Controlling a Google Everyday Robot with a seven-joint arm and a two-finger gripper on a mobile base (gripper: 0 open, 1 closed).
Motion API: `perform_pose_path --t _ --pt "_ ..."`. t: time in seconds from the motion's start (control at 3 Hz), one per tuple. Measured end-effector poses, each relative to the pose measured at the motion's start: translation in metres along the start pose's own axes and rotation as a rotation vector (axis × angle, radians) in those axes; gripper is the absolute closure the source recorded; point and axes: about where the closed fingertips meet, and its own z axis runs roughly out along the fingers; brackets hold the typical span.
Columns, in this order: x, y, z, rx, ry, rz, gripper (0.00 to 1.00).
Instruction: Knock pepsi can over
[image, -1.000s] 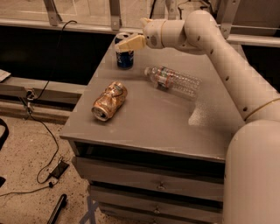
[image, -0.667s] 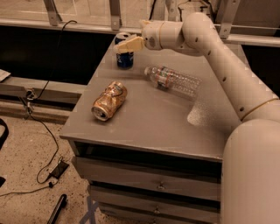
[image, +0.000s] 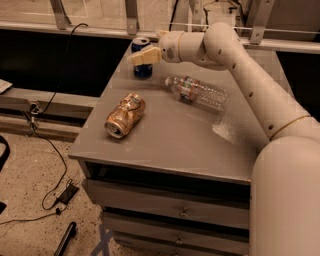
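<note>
The pepsi can (image: 142, 68) is small and blue with a silver top. It stands upright at the far left corner of the grey cabinet top (image: 170, 135). My gripper (image: 144, 56) reaches in from the right and sits right in front of the can's middle, overlapping it in the camera view. The beige fingers (image: 147, 56) point left across the can. Whether they touch the can I cannot tell.
A dented gold-orange can (image: 125, 115) lies on its side at the left of the top. A clear plastic bottle (image: 198, 92) lies on its side right of the pepsi can. My white arm (image: 250, 75) spans the right side. Cables lie on the floor (image: 45, 200) at the left.
The gripper and arm have moved down to the pepsi can's middle. The can is still upright. Nothing else on the top has moved.
</note>
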Motion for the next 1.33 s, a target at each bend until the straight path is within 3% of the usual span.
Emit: perform_pose_path --t 0.33,0.67,1.33 --pt "0.0024 -0.0006 0.0011 -0.001 -0.004 0.006 0.0" --pt "0.0055 -0.0014 0.0035 -0.006 -0.012 0.012 0.18" --pt "0.0065 -0.0038 0.0022 -0.002 -0.026 0.024 0.65"
